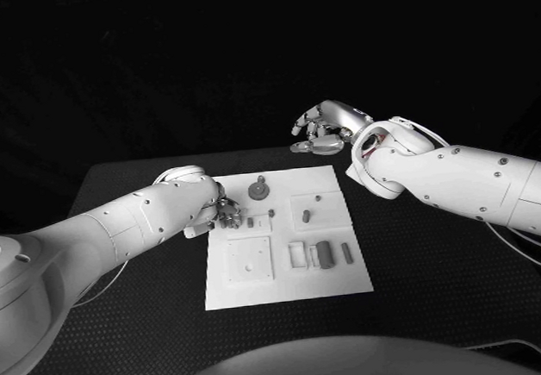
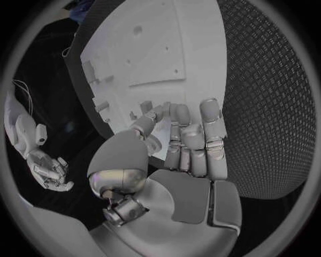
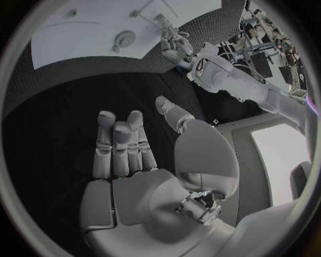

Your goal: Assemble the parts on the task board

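The white task board (image 1: 339, 273) lies in the middle of the black table. On it are a round grey part (image 1: 258, 189), a block part (image 1: 308, 212), a small peg (image 1: 272, 211) and upright grey parts (image 1: 325, 254) near the right edge. My left hand (image 1: 227, 213) is low over the board's left edge. In the left wrist view its fingers (image 2: 211, 134) lie side by side, and the thumb reaches toward small parts (image 2: 144, 105) on the board (image 2: 154, 48); whether it pinches one is unclear. My right hand (image 1: 322, 128) hovers beyond the table's far edge, holding nothing, its fingers (image 3: 120, 147) partly bent.
A square recessed plate (image 1: 249, 260) sits on the board's near left. Black table surface (image 1: 450, 261) surrounds the board on all sides. The right wrist view shows the board (image 3: 80, 32), the round part (image 3: 125, 37) and my left hand (image 3: 175, 43) at a distance.
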